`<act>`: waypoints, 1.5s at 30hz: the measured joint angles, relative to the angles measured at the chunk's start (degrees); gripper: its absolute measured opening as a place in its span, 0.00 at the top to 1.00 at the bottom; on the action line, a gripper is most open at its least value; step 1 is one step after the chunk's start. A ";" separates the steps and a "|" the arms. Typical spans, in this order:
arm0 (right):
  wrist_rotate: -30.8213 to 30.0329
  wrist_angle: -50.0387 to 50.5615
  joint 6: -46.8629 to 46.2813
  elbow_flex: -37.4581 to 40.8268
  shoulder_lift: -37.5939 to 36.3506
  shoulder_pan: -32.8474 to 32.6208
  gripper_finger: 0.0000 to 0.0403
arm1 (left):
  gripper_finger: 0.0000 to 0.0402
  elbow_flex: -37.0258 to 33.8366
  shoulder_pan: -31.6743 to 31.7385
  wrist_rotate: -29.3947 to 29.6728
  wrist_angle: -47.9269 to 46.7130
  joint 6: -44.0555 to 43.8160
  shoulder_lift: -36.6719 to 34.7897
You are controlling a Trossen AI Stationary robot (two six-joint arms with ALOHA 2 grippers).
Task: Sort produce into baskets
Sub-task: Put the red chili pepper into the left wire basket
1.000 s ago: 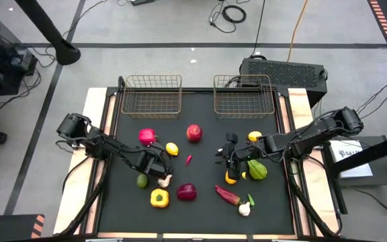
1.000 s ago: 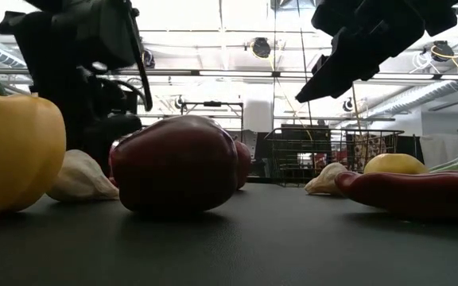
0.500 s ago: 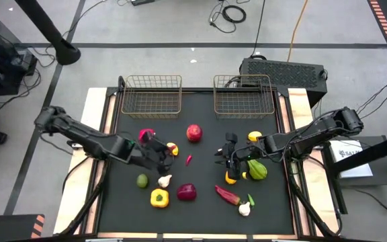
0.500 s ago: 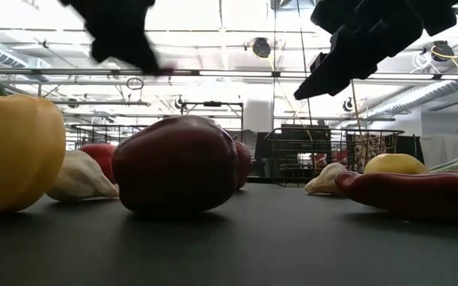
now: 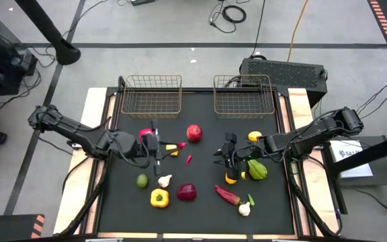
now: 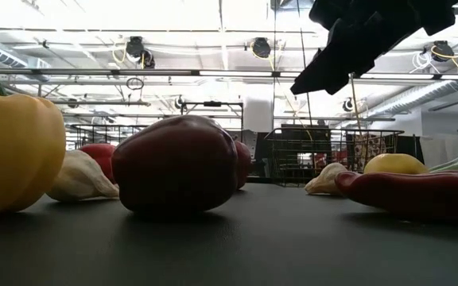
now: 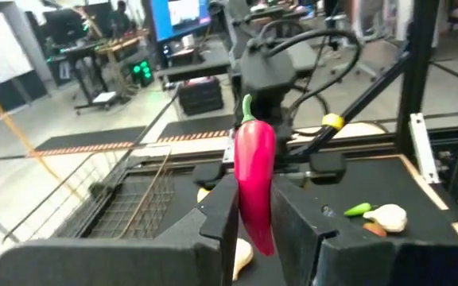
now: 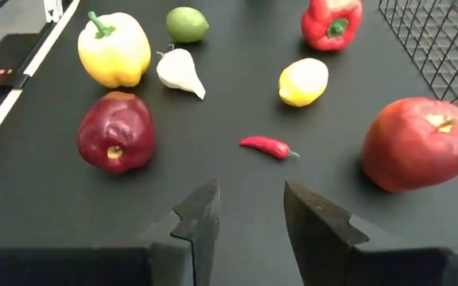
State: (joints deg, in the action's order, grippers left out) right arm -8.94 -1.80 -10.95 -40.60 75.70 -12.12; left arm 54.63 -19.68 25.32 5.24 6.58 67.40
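In front of two baskets (image 5: 152,94), left claw (image 7: 253,218) grips one red chilli (image 7: 254,183).

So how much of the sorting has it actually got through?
Hardly any: both baskets look empty. In hand, the left gripper is shut on a red chilli. The right gripper hangs open above the mat. The apple, lemon, garlic and the rest remain unsorted.

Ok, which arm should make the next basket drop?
Left: its gripper already holds a red chilli not far from the left basket. The right gripper is open and empty.
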 joint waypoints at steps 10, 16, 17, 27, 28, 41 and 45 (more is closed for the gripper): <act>0.40 0.96 -2.01 0.00 0.00 -0.55 0.67 | 0.82 -0.26 0.88 0.18 -0.11 -0.11 0.24; 0.29 0.94 -0.57 0.00 0.00 -0.53 0.67 | 0.82 -0.26 2.27 1.58 0.13 -4.91 0.24; 0.29 0.96 -0.45 -0.02 0.00 -0.53 0.67 | 0.82 -0.26 2.62 2.46 0.29 -6.07 0.24; 0.25 0.70 0.08 0.00 0.00 -0.53 0.67 | 0.82 -0.31 10.89 24.75 -3.03 3.01 0.85; 0.24 0.70 0.08 0.00 0.00 -0.51 0.67 | 0.82 -0.31 13.28 26.00 -3.03 4.75 0.99; 0.16 0.92 2.75 0.00 0.00 -0.48 0.67 | 0.82 -0.31 44.22 -7.54 -22.32 -1.78 5.77; 0.16 0.96 3.14 0.00 0.00 -0.48 0.67 | 0.82 -0.31 47.35 -11.93 -23.02 -1.78 8.64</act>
State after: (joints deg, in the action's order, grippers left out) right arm -8.78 -0.84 -7.81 -40.60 75.70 -12.60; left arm 54.33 27.66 13.39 -17.78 4.80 76.03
